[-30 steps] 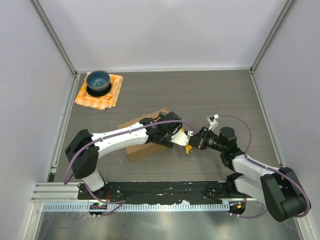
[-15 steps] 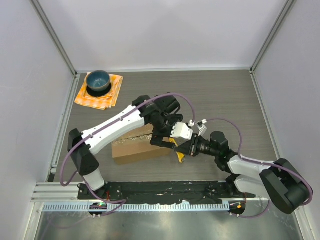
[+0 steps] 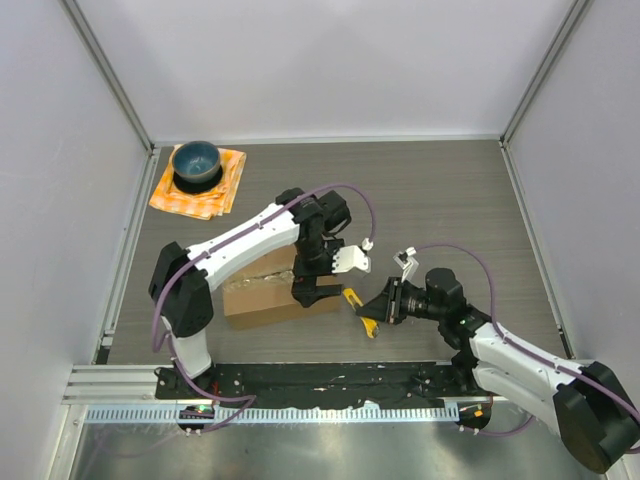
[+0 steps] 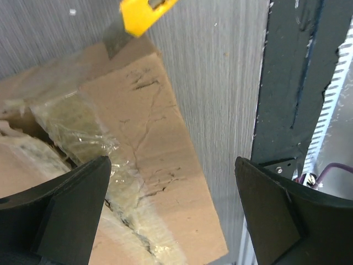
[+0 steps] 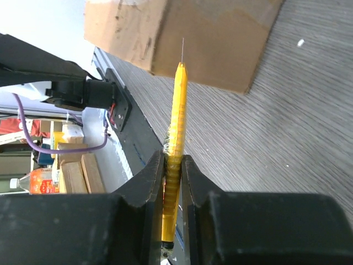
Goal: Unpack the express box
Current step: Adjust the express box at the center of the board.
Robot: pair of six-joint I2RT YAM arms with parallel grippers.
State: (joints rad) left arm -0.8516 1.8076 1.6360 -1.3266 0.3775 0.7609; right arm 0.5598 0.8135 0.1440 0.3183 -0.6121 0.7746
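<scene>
Far-left corner of the table: blue bowl [image 3: 197, 162] on an orange cloth [image 3: 228, 188], well apart from the work. Left of centre, near the near edge: the express box [image 3: 255, 300], taped seam up, long side roughly along that edge. Over its right end: left gripper [image 3: 328, 278], jaws spread wide and gripping nothing. Just right of the box: yellow utility knife [image 5: 177, 110], pinched edge-on in the right gripper [image 3: 388, 303], blade tip pointing at the box's end face and just short of it. Risk, as judged: with the box unheld, a push from the blade would likely slide it rather than cut the tape; the thinly held knife could twist, or strike the left fingers. Against a second earlier, the box lay nearer the near edge and squarer to it, and the left arm had folded back.
</scene>
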